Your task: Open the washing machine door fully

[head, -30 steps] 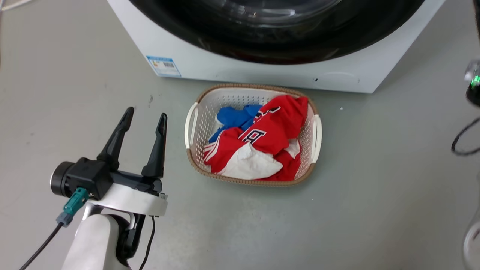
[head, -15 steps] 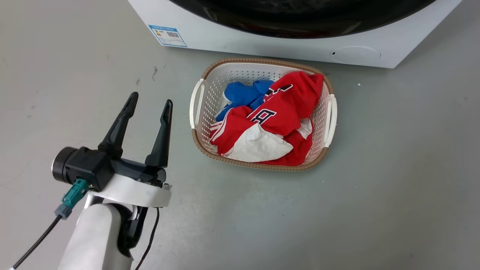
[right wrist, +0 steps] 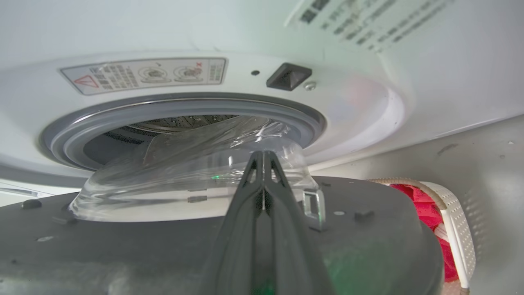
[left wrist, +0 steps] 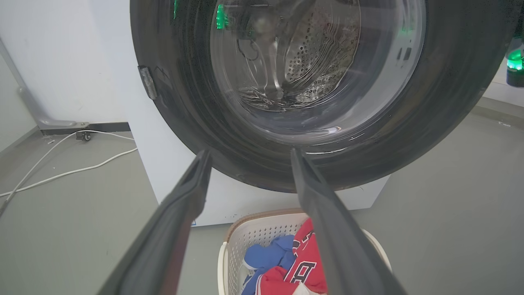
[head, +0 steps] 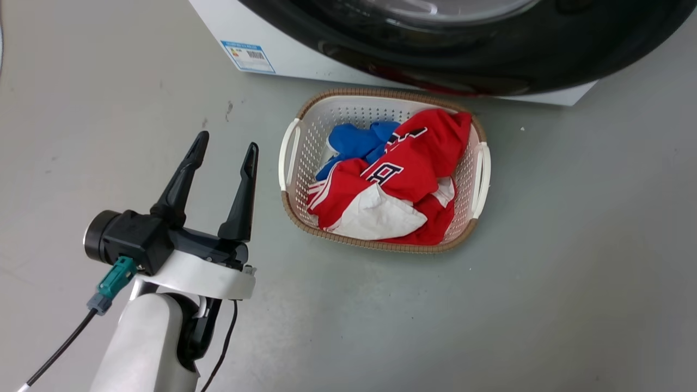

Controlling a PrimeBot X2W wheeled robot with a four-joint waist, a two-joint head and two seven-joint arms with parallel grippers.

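The white washing machine (head: 218, 22) stands at the top of the head view. Its glossy black washing machine door (head: 490, 60) stands ajar, its lower edge hanging out over the floor past the front panel. In the right wrist view I look along the door's dark inner face (right wrist: 123, 254). The clear glass bowl (right wrist: 184, 176) stands just off the grey rubber ring (right wrist: 73, 135). My right gripper (right wrist: 262, 155) is shut, its tips at the bowl beside the door latch. My left gripper (head: 227, 142) hangs open over the floor at lower left, pointing toward the door (left wrist: 184, 102).
A white laundry basket (head: 288, 158) with red, white and blue clothes sits on the grey floor just in front of the machine, under the door's edge. White cables (left wrist: 61, 164) lie on the floor left of the machine. A blue label (head: 248, 56) marks the lower left front.
The head camera has shifted. The door has swung outward: its black rim now covers the small round flap and overhangs the machine's lower right front. My left gripper stays open.
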